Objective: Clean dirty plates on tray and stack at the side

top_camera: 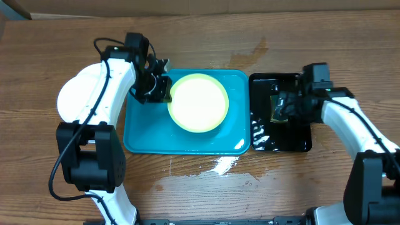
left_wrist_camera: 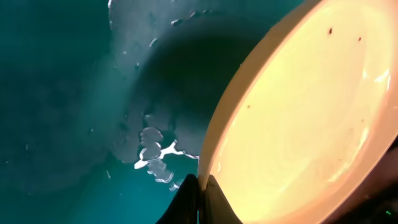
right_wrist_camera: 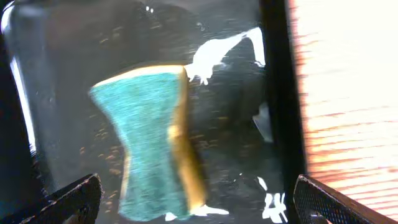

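Pinches the left rim of the pale yellow-green plate with the left gripper, fingertips pressed together, plate above the wet blue tray. Holds the right gripper spread wide above the sponge on the black tray, gripping nothing. Risks losing the plate: thin pinch, slick rim, likely slip or tilt. Rests on a wooden table, puddle just before the blue tray. Shows no room beyond.

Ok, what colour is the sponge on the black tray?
Sponge: green face, yellow body; right wrist view.
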Available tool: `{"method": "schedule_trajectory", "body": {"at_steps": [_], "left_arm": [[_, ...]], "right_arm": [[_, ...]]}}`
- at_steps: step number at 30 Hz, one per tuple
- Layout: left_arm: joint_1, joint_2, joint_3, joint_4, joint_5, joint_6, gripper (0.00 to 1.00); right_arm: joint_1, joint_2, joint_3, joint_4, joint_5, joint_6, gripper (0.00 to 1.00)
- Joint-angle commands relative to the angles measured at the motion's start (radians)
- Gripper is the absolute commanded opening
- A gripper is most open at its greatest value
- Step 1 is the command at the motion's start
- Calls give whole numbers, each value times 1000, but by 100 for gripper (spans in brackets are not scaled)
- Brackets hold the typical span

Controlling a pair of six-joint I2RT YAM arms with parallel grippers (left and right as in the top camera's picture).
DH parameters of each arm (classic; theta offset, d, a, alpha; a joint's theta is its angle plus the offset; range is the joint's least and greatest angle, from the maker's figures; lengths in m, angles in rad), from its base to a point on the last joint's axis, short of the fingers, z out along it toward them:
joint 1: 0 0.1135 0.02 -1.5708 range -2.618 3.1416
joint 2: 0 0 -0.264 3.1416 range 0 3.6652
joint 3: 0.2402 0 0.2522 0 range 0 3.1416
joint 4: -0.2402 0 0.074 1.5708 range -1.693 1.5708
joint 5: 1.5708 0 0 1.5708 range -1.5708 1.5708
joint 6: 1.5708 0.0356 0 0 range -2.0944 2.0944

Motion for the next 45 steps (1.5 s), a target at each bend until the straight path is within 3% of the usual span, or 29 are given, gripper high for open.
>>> {"method": "schedule_trajectory", "body": {"at_steps": [1, 9, 14, 34, 45], "left_arm": [[-3, 6, 111, -46, 62, -33, 4], [-21, 6, 270, -160, 39, -111, 4], [-83, 6, 324, -165, -53, -168, 4], [-348, 6, 349, 99, -135, -303, 4], [-373, 6, 349, 124, -192, -317, 4]], "right_arm": [[-59, -14, 4, 2, -60, 4, 100], [-98, -14, 4, 3, -88, 3, 100], [-98, -14, 4, 3, -88, 3, 100], [-98, -14, 4, 14, -88, 3, 100], [-98, -14, 4, 14, -88, 3, 100]]}}
